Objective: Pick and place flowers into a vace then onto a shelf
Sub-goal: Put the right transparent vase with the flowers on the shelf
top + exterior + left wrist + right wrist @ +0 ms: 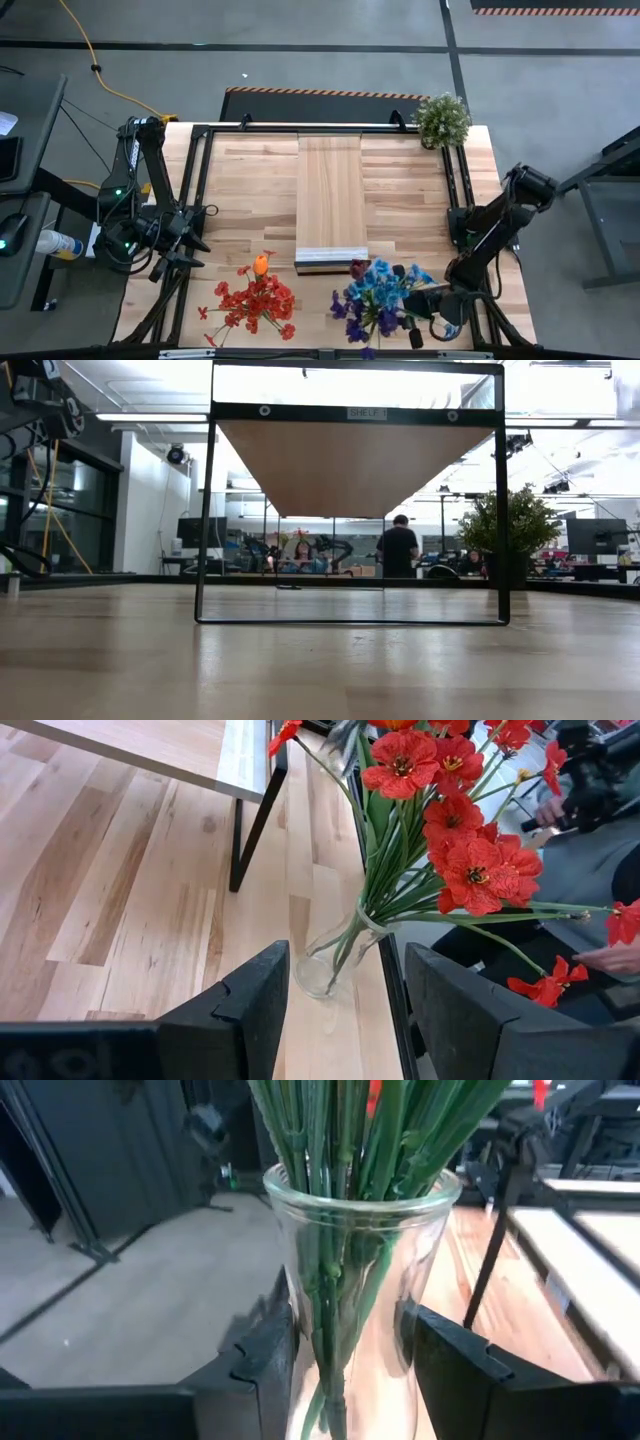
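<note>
Red flowers [255, 298] stand with their stems in a clear glass vase [325, 960] on the table near its front edge. My left gripper [185, 248] hangs open to the left of them, its fingers [250, 1010] short of the vase. Blue and purple flowers [378, 292] stand in a second glass vase [350, 1280], and my right gripper [418, 303] is shut on that vase. The light-wood shelf [332, 195] stands mid-table on a black frame. My right gripper pinches the glass vase's body [300, 1330], a little below its rim, between its two fingers [262, 1355], one on each side. The fingers come about level from the table's right side. The vase stands upright; its base is out of frame.
A bushy potted plant [441, 120] sits at the table's far right corner. The shelf's black frame legs [205, 560] stand on the tabletop. A person's hand [612, 956] shows beyond the table's front edge, beside the red flowers.
</note>
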